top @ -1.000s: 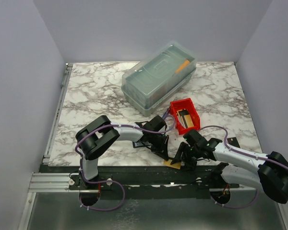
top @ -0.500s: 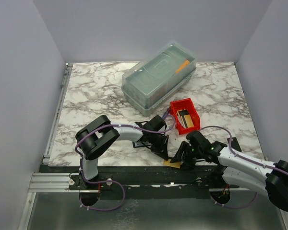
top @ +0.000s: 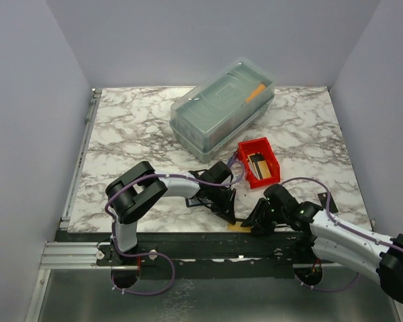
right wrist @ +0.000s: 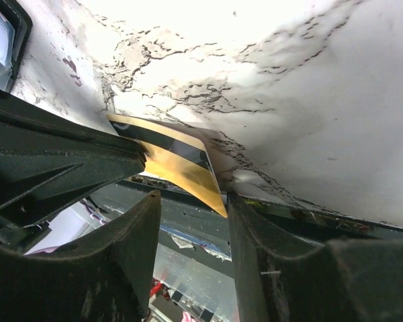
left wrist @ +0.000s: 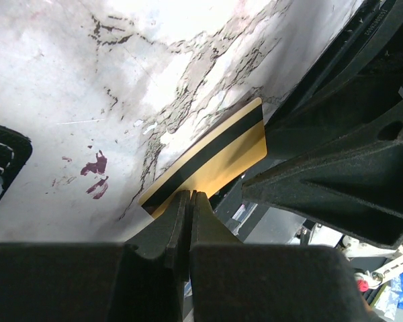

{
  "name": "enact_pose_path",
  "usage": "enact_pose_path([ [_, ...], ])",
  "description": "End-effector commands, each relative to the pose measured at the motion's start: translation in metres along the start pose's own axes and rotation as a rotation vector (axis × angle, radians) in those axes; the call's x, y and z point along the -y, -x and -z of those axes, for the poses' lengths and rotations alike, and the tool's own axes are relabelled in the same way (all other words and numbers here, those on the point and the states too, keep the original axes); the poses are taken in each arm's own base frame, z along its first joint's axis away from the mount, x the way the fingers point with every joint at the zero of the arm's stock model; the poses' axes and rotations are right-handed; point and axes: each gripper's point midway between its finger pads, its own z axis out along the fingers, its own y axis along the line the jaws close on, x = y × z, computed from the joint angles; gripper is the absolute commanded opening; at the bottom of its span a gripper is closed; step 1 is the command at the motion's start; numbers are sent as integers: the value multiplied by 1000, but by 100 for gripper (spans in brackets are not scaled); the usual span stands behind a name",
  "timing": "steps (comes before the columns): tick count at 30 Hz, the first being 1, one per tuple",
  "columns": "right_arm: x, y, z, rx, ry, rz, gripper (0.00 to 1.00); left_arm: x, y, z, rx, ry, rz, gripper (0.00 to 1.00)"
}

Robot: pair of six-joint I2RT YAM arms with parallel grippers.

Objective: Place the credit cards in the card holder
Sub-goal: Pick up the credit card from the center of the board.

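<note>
A tan/gold credit card (top: 240,228) with a black stripe lies at the table's near edge and overhangs it. It also shows in the left wrist view (left wrist: 215,151) and the right wrist view (right wrist: 181,164). My left gripper (top: 228,216) (left wrist: 190,196) is shut on the card's edge. My right gripper (top: 254,221) (right wrist: 191,201) is open, its fingers either side of the card's free corner without touching it. The black card holder (top: 200,199) (left wrist: 3,151) lies on the table under my left arm.
A red bin (top: 246,149) holding a tan card with a black stripe stands behind the grippers. A large clear lidded box (top: 221,107) sits at the back. A small dark flat piece (top: 323,200) lies to the right. The black table frame (top: 188,245) runs just below the card.
My right arm has swung further right, and its gripper has closed partway around the card's end. My left arm has stayed in place, and the card has turned slightly.
</note>
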Motion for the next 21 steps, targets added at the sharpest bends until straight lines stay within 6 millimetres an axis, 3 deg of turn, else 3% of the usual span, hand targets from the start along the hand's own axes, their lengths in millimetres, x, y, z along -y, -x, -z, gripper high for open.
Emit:
enact_pose_path([
  [1, -15, 12, -1, 65, 76, -27, 44, -26, -9, -5, -9, 86, 22, 0],
  [6, -14, 13, -3, 71, 78, -37, 33, -25, -9, -4, -8, 82, 20, 0],
  [14, -10, 16, 0, 100, 81, -46, 1, -20, -5, -2, 0, 71, 3, 0],
  [17, -9, 18, 2, 116, 78, -31, 0, -10, 0, 2, 9, 53, -16, 1],
  [21, -9, 19, 2, 122, 81, -1, 0, 18, 13, 16, 32, -5, -61, 18],
])
